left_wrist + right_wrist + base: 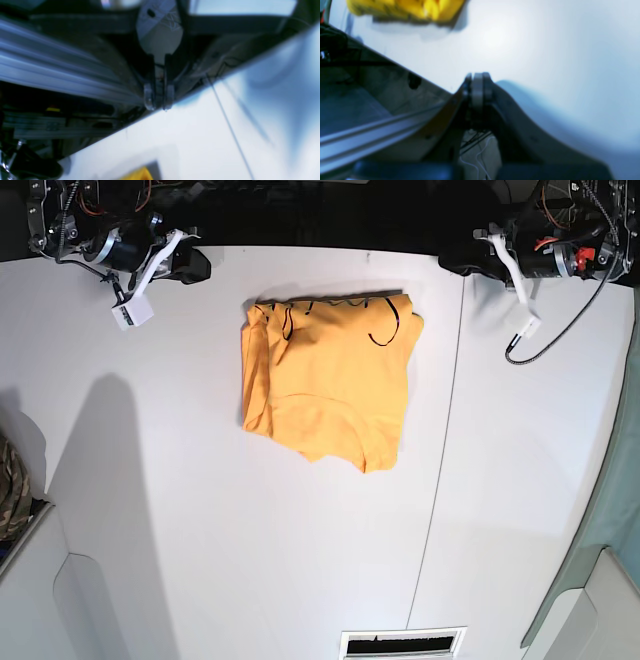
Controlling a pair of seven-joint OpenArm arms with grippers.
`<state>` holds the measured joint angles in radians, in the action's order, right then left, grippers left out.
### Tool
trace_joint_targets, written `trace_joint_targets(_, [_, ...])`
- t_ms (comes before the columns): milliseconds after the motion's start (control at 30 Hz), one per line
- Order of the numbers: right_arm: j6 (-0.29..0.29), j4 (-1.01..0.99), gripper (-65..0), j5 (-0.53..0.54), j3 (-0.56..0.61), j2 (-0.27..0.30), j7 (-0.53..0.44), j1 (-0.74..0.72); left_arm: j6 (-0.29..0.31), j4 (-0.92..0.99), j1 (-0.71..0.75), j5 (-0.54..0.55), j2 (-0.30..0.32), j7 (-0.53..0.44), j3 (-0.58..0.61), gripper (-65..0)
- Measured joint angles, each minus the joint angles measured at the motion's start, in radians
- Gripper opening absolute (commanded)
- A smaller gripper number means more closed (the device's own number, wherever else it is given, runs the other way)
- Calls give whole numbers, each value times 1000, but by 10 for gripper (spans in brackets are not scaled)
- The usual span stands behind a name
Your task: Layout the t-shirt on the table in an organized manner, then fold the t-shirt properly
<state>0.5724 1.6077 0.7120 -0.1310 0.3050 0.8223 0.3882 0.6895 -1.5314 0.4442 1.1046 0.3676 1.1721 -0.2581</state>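
Observation:
The orange-yellow t-shirt (330,380) lies folded into a rough rectangle on the white table (150,480), toward the back middle, its dark neck trim showing at the far edge. A blurred corner of the t-shirt (138,175) shows low in the left wrist view, and the t-shirt (405,8) fills the top left of the right wrist view. My left gripper (159,105) hangs over the table's back edge, jaws a narrow gap apart and empty; in the base view this gripper (450,260) sits at the back right. My right gripper (478,77) is shut and empty, at the back left (200,268).
A dark seam (440,430) runs across the table right of the shirt. Camouflage cloth (10,480) lies at the left edge. A slotted vent (400,643) sits at the front edge. A white wrist camera is mounted on each of the arms.

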Motion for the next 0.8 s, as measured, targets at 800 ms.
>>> trace_joint_targets(800, [5,-328,-650,-230,198,22,-148,182,-1,200,277,-568,-112,-408,156,-585])
